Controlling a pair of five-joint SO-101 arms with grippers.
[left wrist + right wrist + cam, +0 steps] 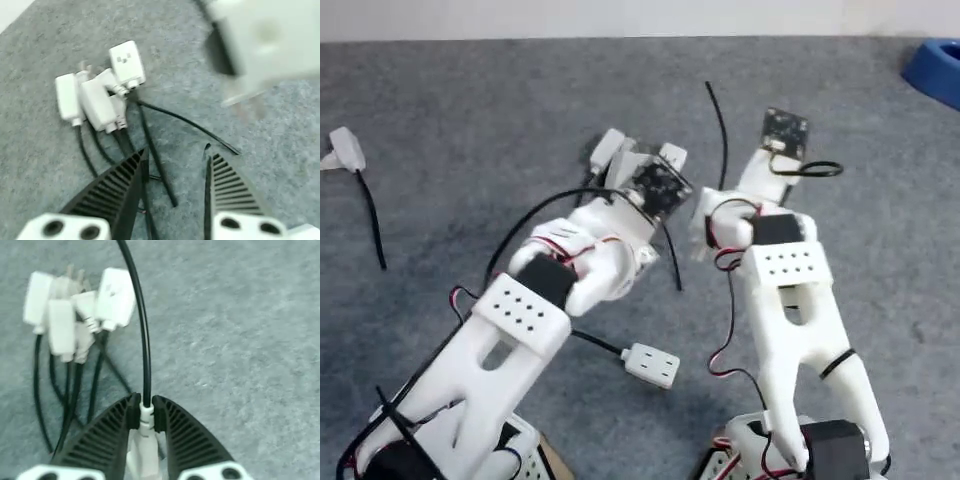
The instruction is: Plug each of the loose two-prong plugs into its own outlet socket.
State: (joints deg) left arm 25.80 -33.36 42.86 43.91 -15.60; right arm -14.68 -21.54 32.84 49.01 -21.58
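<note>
A cluster of white plugs and sockets point(625, 155) on black cords lies on the grey carpet at the centre back. In the left wrist view the cluster point(100, 92) is beyond my left gripper point(175, 162), which hangs open over loose cords and holds nothing. My right gripper point(145, 407) is shut on a white plug point(145, 452). That plug's black cord point(137, 315) runs away past the cluster point(75, 305). From above, this cord point(722, 140) arcs toward the back, just right of the cluster. A separate white outlet socket point(652, 365) lies between the two arms near the front.
Another white outlet socket with a black cord lies at the far left, with a white plug at its left side. A blue object point(935, 70) sits at the back right corner. Both arms crowd the middle, while open carpet spreads to the left and right.
</note>
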